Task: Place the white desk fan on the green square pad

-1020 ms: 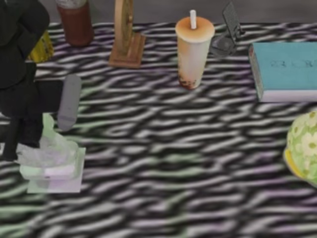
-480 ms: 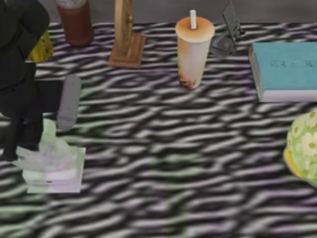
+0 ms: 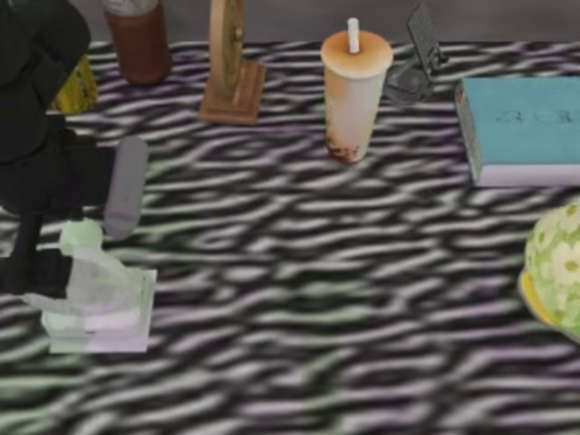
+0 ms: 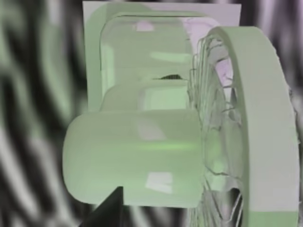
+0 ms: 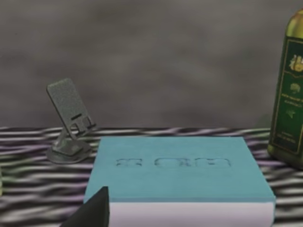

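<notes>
Glossy white ring-guard desk fan [image 3: 95, 290] was seen standing on the thin pale-green square pad [image 3: 136, 337].
Left gripper [image 3: 36, 263] was poised beside it, claw state untellable; a grey oblong slab [image 3: 126, 186] lay just behind.

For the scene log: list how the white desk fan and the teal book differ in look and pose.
The white desk fan stands at the table's left side on the green square pad, beside the left gripper; the teal book lies flat at the right, on the striped cloth. The fan is rounded and glossy, the book a matte block. Neither is held.
</notes>
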Motion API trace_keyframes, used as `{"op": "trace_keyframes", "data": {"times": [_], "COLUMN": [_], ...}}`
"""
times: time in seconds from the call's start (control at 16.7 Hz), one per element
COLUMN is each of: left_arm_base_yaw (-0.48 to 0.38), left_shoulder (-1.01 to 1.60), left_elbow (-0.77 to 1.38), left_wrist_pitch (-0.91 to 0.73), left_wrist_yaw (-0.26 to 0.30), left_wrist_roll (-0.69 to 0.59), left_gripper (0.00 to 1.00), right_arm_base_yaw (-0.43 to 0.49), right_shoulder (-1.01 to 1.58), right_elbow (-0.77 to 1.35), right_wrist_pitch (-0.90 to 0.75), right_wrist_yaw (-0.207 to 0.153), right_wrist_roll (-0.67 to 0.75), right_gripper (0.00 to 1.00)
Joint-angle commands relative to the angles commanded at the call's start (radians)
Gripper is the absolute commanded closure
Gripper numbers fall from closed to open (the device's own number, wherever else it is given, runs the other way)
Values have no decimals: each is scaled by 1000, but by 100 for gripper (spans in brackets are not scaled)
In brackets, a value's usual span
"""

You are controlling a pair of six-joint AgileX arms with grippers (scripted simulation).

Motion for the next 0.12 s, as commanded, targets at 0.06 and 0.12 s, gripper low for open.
{"op": "trace_keyframes", "data": {"times": [0.06, 0.12], "left_arm_base_yaw": [0, 0], "left_shoulder": [0, 0], "left_elbow": [0, 0], "left_wrist_pitch": [0, 0], "left_wrist_yaw": [0, 0], "left_wrist_roll": [0, 0], "left_gripper": [0, 0], "right_arm_base_yaw": [0, 0], "right_shoulder": [0, 0], "right_elbow": [0, 0], "right_wrist_pitch": [0, 0], "right_wrist_yaw": [0, 0], "right_wrist_roll": [0, 0], "right_gripper": [0, 0]}}
